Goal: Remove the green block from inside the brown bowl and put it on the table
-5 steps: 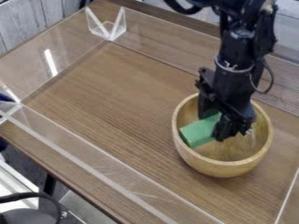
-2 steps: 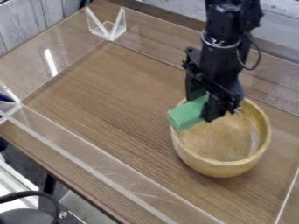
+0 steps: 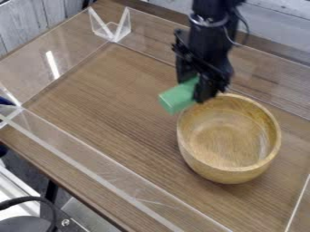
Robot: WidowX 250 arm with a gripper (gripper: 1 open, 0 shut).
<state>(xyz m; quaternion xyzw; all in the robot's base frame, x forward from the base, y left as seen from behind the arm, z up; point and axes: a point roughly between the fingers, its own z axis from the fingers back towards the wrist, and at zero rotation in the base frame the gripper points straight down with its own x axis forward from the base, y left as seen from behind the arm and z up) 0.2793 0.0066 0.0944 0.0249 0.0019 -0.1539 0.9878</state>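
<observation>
While grasping the green block (image 3: 179, 98), hangs over the wood-grain tabletop (image 3: 103, 100) as the dark end effector (image 3: 191, 80), with jaws closed on the upper part of the block. Carries the block directly beneath the jaws, tilted, with the lower end pointing down and toward the left side of the view. Places the block outside the main opening of the light-brown wooden bowl (image 3: 227, 140), beside the upper-left part of the rim as seen by the camera. Does not reveal whether block and rim touch, nor how high above the tabletop the block hangs. Shows the bowl below and to the view's right of the end effector, resting on the tabletop with thick rim and interior exposed. Displays a clear angular piece with bright edges (image 3: 111, 26) well apart from the end effector, toward the upper left of the view. Includes a clear acrylic wall (image 3: 91, 166) below and to the view's left of the end effector, and, farther out in the same direction, black cables (image 3: 27, 201) at the corner of the view.
</observation>
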